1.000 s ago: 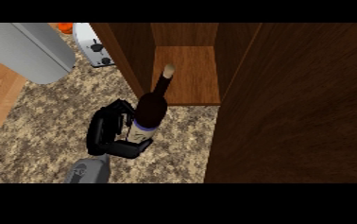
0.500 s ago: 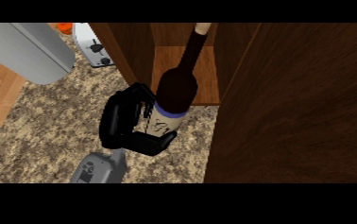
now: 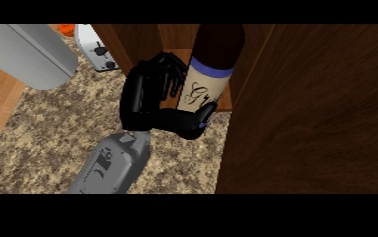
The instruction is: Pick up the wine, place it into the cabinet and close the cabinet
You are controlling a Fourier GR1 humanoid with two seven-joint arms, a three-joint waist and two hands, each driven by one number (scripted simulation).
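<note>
A view looking steeply down at a speckled brown stone surface (image 3: 59, 126) with a dark wood cabinet (image 3: 139, 43) on the right.

At the far left lies a large pale grey object with a rounded corner (image 3: 33, 56). Just right of it, at the far edge, is a small orange thing (image 3: 66, 28). Next to that is a white appliance with small dark knobs (image 3: 96, 51).

Near the middle, a grey forearm (image 3: 111, 166) comes up from the near edge and slants to the right. It ends in the black left hand (image 3: 144, 98). Its fingers (image 3: 164, 68) are curled round the left side of the wine bottle (image 3: 207, 83), and the thumb (image 3: 188, 122) wraps across the bottle's near end, so the hand is clamped on it.

The bottle is off the surface, held right in front of the cabinet's open compartment. It has dark glass, a blue band, and a cream label with looping dark script. Its far end runs out of the view at the top. Whether any of it is already inside the compartment cannot be told.

To the right of the bottle, a wide dark wood panel (image 3: 310, 116) of the cabinet fills the rest of the view, from far edge to near edge.
</note>
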